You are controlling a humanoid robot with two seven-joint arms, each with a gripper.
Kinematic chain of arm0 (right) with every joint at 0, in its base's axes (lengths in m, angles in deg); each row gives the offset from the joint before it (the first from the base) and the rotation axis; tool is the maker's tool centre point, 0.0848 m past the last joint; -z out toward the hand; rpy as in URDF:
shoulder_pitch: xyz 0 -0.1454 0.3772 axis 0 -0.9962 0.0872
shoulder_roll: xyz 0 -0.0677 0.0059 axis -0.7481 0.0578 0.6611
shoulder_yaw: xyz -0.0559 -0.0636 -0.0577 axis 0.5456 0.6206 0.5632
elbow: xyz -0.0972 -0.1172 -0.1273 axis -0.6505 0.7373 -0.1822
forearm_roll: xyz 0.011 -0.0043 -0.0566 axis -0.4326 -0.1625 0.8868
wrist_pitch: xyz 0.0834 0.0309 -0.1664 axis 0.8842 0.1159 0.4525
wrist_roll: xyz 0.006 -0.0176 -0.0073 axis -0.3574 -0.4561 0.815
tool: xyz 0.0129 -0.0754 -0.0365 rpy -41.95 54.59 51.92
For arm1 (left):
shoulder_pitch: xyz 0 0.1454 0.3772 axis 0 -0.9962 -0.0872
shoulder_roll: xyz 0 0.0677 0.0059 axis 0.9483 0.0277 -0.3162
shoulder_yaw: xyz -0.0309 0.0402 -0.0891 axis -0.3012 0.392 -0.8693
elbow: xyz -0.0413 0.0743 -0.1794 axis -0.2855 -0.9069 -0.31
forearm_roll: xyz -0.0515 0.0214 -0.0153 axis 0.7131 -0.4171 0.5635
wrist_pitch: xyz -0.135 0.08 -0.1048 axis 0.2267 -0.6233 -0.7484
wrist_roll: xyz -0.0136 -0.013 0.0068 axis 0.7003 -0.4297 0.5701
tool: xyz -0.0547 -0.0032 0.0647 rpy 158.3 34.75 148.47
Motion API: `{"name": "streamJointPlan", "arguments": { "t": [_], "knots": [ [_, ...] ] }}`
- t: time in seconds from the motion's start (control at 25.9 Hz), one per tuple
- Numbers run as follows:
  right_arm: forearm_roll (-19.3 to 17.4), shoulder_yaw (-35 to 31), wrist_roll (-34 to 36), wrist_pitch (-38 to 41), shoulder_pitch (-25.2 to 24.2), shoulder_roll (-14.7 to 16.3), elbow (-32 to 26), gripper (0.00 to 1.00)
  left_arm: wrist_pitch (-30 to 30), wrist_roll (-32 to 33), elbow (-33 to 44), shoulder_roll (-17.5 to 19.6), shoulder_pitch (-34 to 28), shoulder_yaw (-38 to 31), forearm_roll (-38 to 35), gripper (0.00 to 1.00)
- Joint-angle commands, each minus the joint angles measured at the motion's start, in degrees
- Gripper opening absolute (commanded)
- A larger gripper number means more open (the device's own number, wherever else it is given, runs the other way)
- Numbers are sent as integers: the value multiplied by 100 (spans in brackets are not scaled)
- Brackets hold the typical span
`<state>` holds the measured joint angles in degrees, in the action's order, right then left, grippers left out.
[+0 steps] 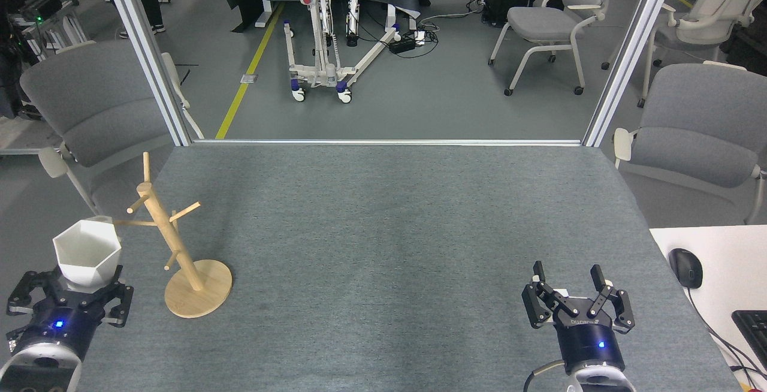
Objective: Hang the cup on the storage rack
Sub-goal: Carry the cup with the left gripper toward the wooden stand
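Carrying the cup (87, 252) upright, the left gripper (69, 296) clamps its base just left of the storage rack (174, 248), beside a horizontal peg. Next, I judge, the handle must meet that peg; the right gripper (574, 302) hangs spread and empty over the table (383, 230)

Beyond my grey felt counter (383, 230) I see grey chairs (96, 104) on both sides and a wheeled white lift frame (323, 32) on the floor. At right, a black mouse (685, 267) and keyboard (754, 331) sit on a white desk (719, 248).
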<state>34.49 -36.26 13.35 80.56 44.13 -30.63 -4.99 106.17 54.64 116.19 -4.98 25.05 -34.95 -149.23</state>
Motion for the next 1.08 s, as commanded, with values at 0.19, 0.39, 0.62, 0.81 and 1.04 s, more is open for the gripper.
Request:
{"name": "streamJointPlan", "arguments": {
  "t": [0.19,0.39,0.62,0.81,1.04],
  "knots": [
    [-3,0,19,-21,25,25,3,99,-101,71,14,-150,101,104,-204,0],
    [-3,-9,10,-21,52,34,3,99,-101,80,-109,-141,207,87,-195,0],
    [-3,-9,19,-21,60,34,12,99,-92,71,-285,-88,303,60,-160,0],
    [-3,-9,19,-21,52,42,20,99,-92,71,-258,-88,312,60,-160,0],
    [-3,-9,19,-21,52,34,20,99,-4,62,-197,-70,251,51,-151,0]
  ]
}}
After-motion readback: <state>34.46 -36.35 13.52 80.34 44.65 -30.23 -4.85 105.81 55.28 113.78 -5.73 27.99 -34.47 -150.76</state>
